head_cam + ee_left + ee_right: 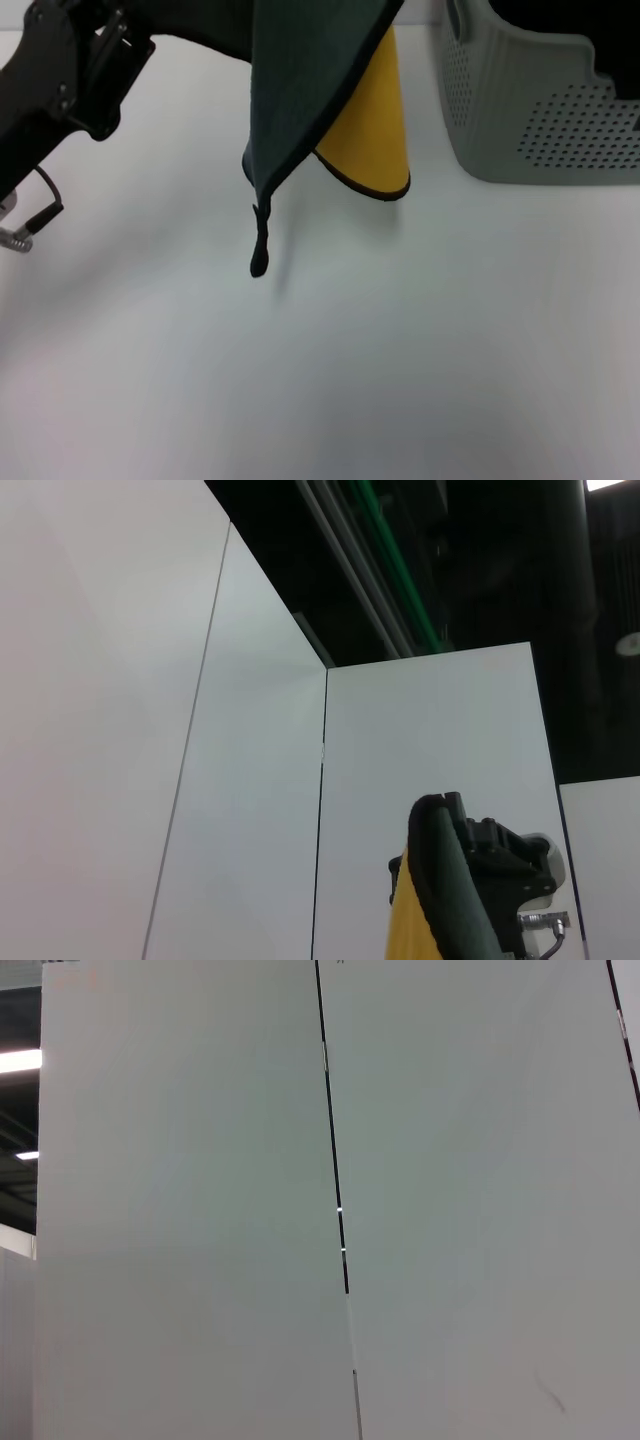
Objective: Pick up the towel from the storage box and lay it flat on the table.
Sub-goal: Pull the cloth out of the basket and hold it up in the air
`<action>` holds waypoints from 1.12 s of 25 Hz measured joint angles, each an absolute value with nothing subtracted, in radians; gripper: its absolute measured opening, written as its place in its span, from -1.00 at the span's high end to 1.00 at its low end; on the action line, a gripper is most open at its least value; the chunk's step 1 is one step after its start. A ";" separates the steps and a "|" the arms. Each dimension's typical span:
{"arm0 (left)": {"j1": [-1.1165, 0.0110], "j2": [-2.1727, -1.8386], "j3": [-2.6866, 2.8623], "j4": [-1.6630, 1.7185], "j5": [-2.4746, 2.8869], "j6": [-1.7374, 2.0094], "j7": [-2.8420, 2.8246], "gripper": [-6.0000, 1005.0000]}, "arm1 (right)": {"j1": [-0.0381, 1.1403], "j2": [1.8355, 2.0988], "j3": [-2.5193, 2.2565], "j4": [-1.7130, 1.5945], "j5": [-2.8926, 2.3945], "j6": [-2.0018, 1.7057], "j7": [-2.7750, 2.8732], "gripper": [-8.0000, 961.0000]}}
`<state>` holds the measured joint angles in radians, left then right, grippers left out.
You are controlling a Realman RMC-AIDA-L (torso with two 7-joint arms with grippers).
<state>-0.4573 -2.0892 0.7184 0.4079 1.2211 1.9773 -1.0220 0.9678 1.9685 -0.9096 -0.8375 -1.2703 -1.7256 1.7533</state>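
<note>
The towel [305, 90] hangs from above the head view's top edge over the white table [330, 350]. Its dark green-grey side faces me, the yellow side [375, 140] shows behind, and a black-bound corner dangles lowest, just above the tabletop. The left wrist view shows my right gripper [490, 865] farther off, shut on the towel [440, 900], which drapes over it. My left arm [75, 70] comes in from the upper left. Its gripper [205, 45] is still short of the towel's left edge near the top of the view. The storage box [540, 110] stands at the far right.
White partition walls [200, 1210] fill both wrist views. A cable and plug [30, 225] hang by my left arm at the table's left edge. The table spreads wide below and in front of the hanging towel.
</note>
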 joint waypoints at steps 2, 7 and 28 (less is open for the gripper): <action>-0.457 -2.089 0.720 0.410 1.222 1.979 -1.020 0.66 | 0.968 1.969 -0.910 -0.837 -1.269 -1.726 1.753 0.95; -0.447 -2.090 0.721 0.406 1.220 2.013 -0.976 0.74 | 0.959 1.971 -0.910 -0.836 -1.268 -1.725 1.753 0.95; -0.402 -2.091 0.719 0.410 0.942 2.033 -1.016 0.95 | 0.864 2.027 -1.073 -0.716 -1.306 -1.651 1.669 0.95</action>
